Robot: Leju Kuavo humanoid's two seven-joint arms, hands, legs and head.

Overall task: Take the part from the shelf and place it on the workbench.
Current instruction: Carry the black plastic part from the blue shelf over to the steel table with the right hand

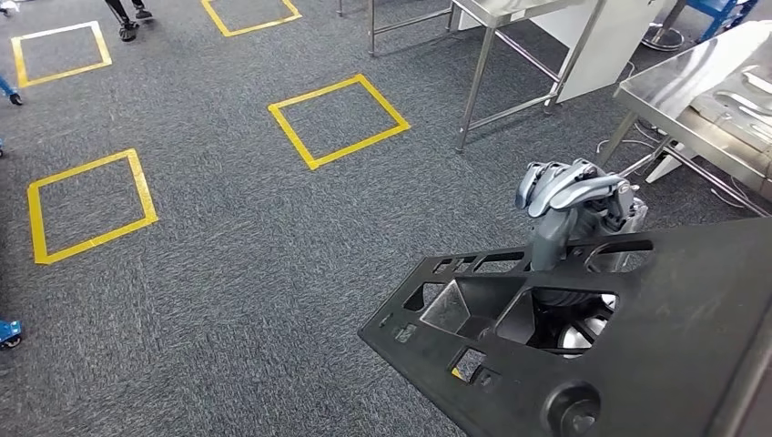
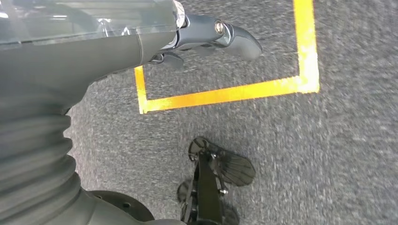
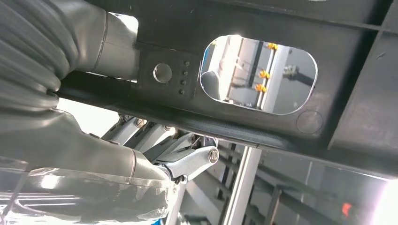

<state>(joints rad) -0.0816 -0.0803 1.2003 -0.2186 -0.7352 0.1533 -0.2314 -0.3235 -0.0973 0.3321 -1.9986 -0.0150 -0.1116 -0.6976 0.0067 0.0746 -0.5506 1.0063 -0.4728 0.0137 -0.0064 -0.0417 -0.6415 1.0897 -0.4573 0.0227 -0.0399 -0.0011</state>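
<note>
The right robot hand (image 1: 572, 193) grips the part (image 1: 637, 337), a large flat black plastic panel with cut-out openings and a round boss near its close corner, and holds it in the air over the grey carpeted floor (image 1: 228, 264) in the near right of the head view. Its fingers (image 1: 555, 182) curl over the panel's far edge, next to an oval opening, while the grey thumb reaches down against the panel face. In the right wrist view the same robot hand (image 3: 155, 154) lies along the underside of the part (image 3: 263, 122), its silver fingers (image 3: 187, 159) folded around a rail of the black frame, and metal legs show through an oval hole in the panel. The part tilts, its narrow end pointing left and away from the viewer, and it touches no surface. Beyond it at the far right stands a steel counter (image 1: 683, 82) with pale shapes lying on its top; a second metal-legged table (image 1: 510, 55) stands further left at the far edge. Yellow tape squares (image 1: 337, 120) mark the carpet to the left. In the left wrist view the left robot hand (image 2: 206, 37) hangs over the carpet beside a corner of yellow tape (image 2: 225, 93), holding nothing, its dark fingers extended and loosely apart.
</note>
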